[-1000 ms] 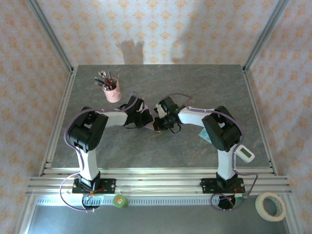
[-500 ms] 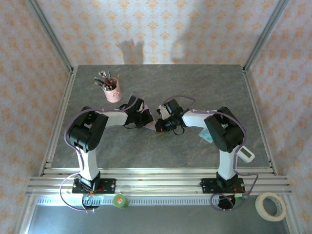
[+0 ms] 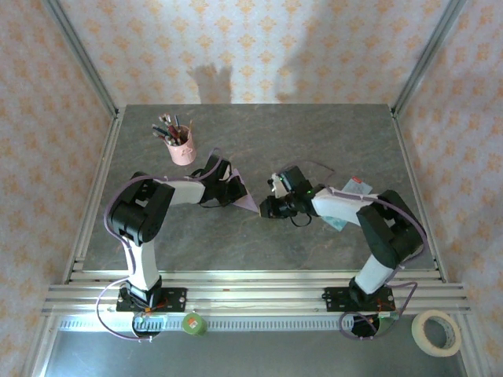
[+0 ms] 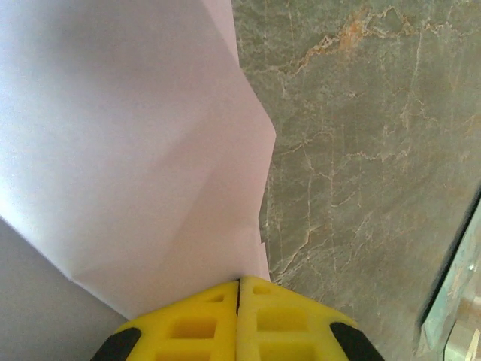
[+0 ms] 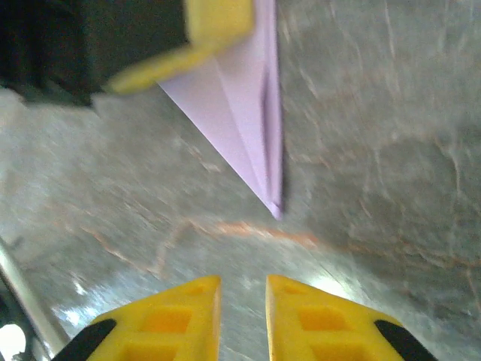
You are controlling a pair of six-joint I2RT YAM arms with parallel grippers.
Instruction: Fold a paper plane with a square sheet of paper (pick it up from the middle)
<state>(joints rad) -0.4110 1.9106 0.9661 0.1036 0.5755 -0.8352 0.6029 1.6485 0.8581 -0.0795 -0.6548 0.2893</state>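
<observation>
The left arm (image 3: 177,191) reached toward the middle of the grey marbled counter (image 3: 314,141), and the left jaws were pressed fully together on the paper plane (image 3: 246,200), so that no gap was seen between them. In the left wrist view the two yellow jaws met at the lower edge of the paper. From there the pale lilac sheet spread upward and to the left, with several soft creases across it. The plane was near the centre of the counter, between the two arms, and its sharp tip pointed toward the right arm (image 3: 338,206). In the right wrist view the plane showed a centre fold and narrowed down to the tip. Whether the tip touched the counter or hung just above it could not be told. One yellow finger (image 5: 214,22) of the left arm was seen at the wide end of the plane. The right jaws stood a little apart, with only a narrow gap and nothing between them. They were near the tip but not touching it. A pink pen cup (image 3: 183,151) stood farther back on the left. A small teal-and-white packet (image 3: 355,188) lay beside the right arm. A roll of tape (image 3: 437,332) lay off the counter at the near right corner.
</observation>
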